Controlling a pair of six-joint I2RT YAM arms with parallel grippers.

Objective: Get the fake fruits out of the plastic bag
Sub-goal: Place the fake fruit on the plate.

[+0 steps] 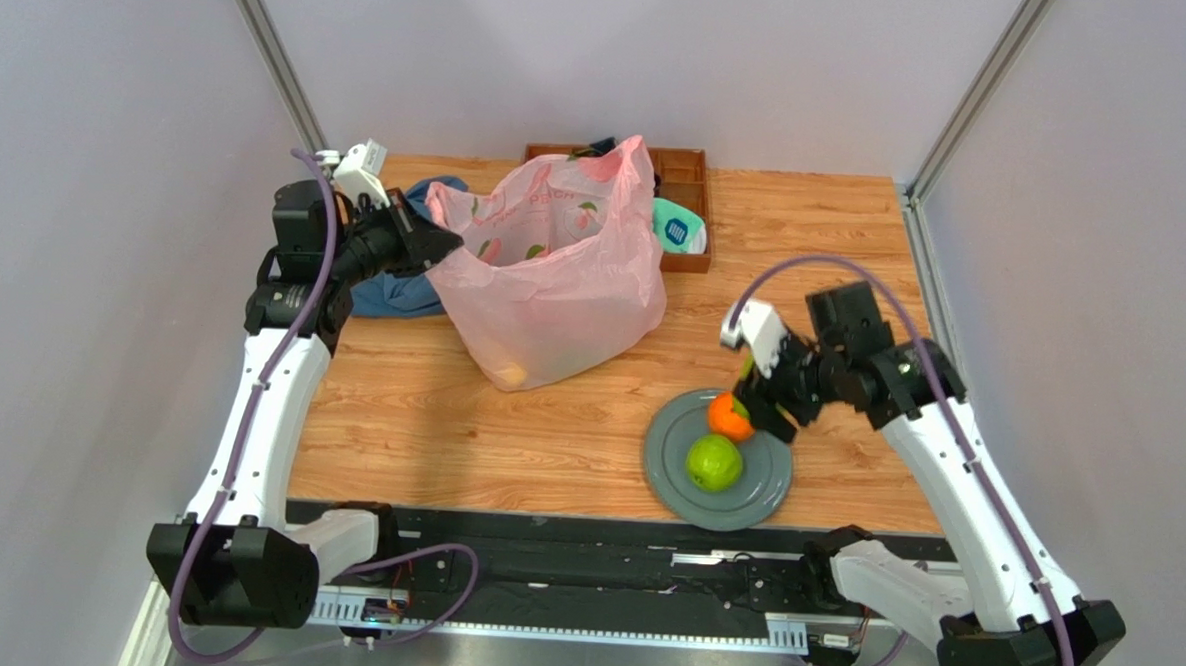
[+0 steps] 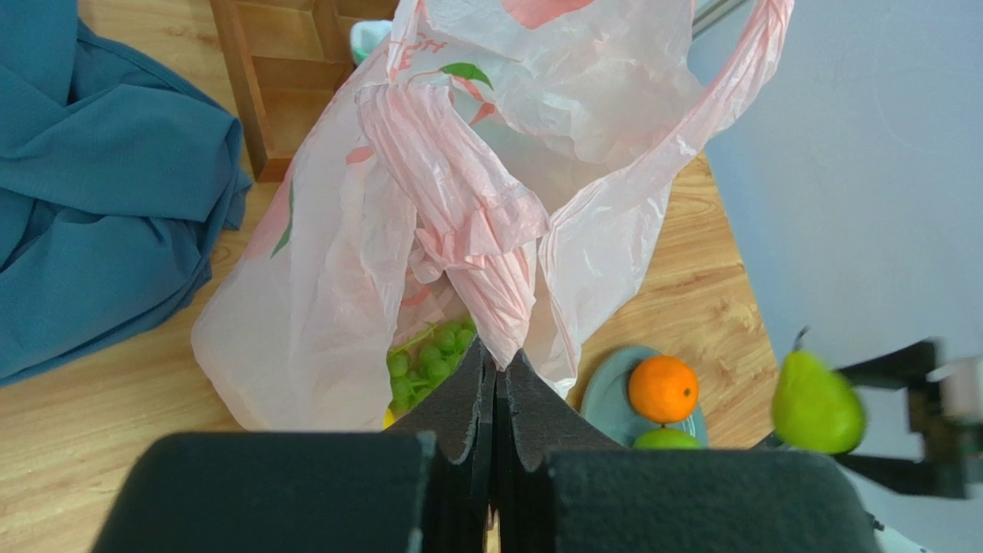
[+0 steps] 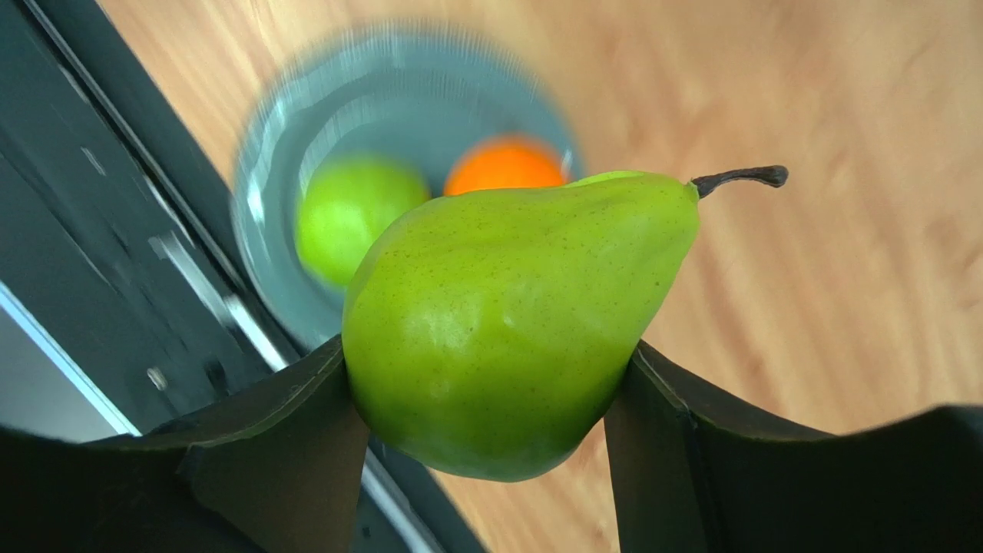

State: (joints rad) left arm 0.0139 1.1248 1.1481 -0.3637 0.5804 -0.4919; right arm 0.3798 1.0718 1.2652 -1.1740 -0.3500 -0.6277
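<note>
We see the left gripper (image 2: 496, 366) pressed together on a gathered strip of the plastic bag (image 1: 556, 294), pinching the thin pink film at the bag's left rim. The bag stands on the wooden table (image 1: 550, 436) towards the back, with the blue cloth (image 1: 406, 288) just beside it on the left and a wooden tray (image 1: 692, 180) behind it. In the left wrist view we make out green grapes (image 2: 429, 357) low inside the bag. The right gripper (image 3: 485, 392) pinches the green pear (image 3: 508, 323) by its wide body, one finger on each side, and it hangs above the grey plate (image 1: 757, 498). On that plate lie two fruits, well apart from the bag: an orange (image 1: 729, 416) and, just beside it, a green apple (image 1: 714, 462).
</note>
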